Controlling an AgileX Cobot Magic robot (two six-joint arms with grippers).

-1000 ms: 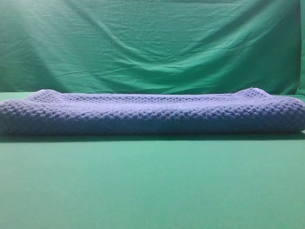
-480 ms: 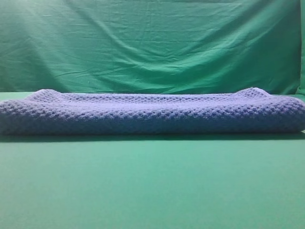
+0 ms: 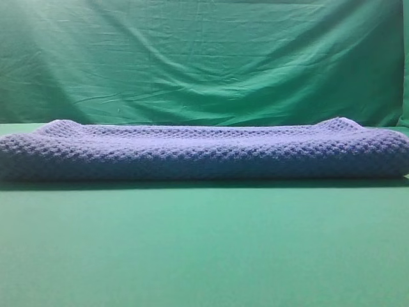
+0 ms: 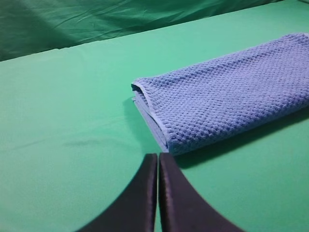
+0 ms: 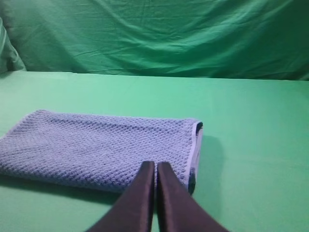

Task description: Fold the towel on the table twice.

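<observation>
From the high view, one towel (image 3: 204, 153) lies as a long, thick band across the far part of the table (image 3: 204, 249), in front of the wrinkled green backdrop (image 3: 204, 57); no arm shows here. It looks folded already, in stacked layers, so I judge the work close to done or done.

In the left wrist view, the left gripper (image 4: 158, 157) has its jaws pressed together on nothing, just short of the towel's near corner (image 4: 169, 145), where layered edges show. If one fold remains, I'd say both grippers should open, pinch all layers at matching corners, and carry them over together so the edges meet.

In the right wrist view, the right gripper (image 5: 156, 165) is likewise closed and empty, above the towel's near edge by its right end.

Count: one towel, one table, two grippers.
</observation>
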